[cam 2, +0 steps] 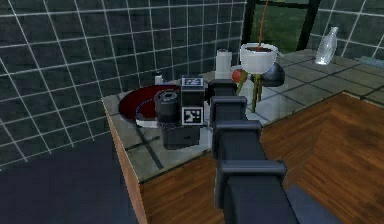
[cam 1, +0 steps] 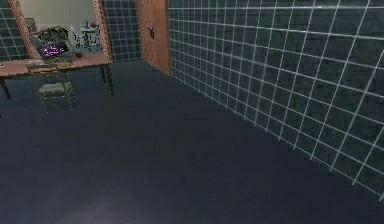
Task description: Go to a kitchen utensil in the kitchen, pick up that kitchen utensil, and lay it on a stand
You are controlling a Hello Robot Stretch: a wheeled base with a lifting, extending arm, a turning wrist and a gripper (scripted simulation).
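Fingers (cam 2: pixel 162 100) sit at the far end of the arm (cam 2: pixel 240 150), in line with a dark red round pan (cam 2: pixel 135 100) on the tabletop (cam 2: pixel 300 85). I cannot tell whether they grip anything, since the pan lies right behind them. I can pick out the kitchen utensil by shape. My judgement is that it is that dark red pan, because the arm reaches straight to that spot.

The reach looks like a pick-up in hand, not a laying-down. Toward the arm side view's right stand a white cylinder (cam 2: pixel 221 60), a small red ball (cam 2: pixel 237 73), a white round plant pot (cam 2: pixel 258 58) on wooden legs and a clear glass bottle (cam 2: pixel 328 45). The ball and the pot are close to the fingers, so a lift should keep clear of them.

The tabletop is pale grey tile with dark joints — hard and smooth, so a slim thing may slide. Dark tiled wall (cam 2: pixel 60 60) backs it.

In the forward view a dark floor (cam 1: pixel 130 150) runs past a tiled wall (cam 1: pixel 280 80) to a wooden door (cam 1: pixel 153 35), a wooden table (cam 1: pixel 80 64) and a chair (cam 1: pixel 55 92). I cannot name a stand among these.
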